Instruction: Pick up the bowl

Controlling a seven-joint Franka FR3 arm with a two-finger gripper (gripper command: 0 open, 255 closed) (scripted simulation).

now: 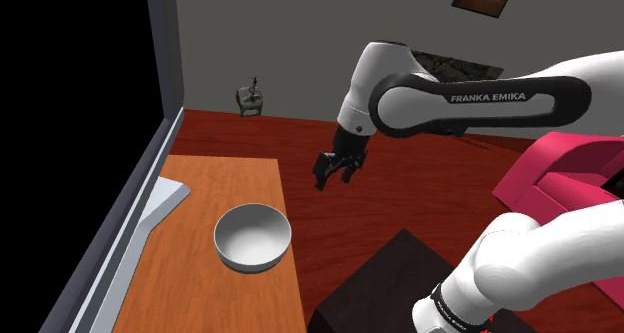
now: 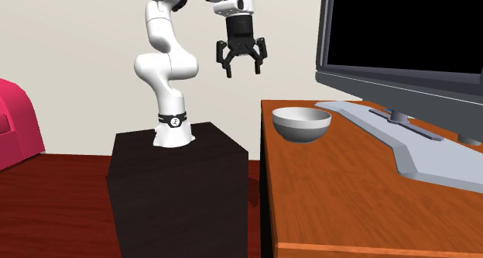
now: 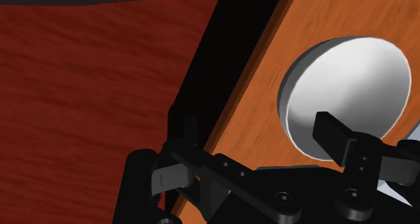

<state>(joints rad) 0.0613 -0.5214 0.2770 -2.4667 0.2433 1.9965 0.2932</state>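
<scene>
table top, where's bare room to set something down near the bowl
The table is bare above the bowl in the shoulder view, up to its far end, and below the bowl. The strip along the monitor's grey foot is bare.

The wide-spread tool hangs high, well apart from the bowl.

The arm is built of rounded, glossy white links joined by dark grey collars. One broad dark band carries the white lettering FRANKA EMIKA. At the foot, a black ring bears a small white mark. The end effector is all black, with two angular fingers. Small round screw heads dot its linkage.
</scene>
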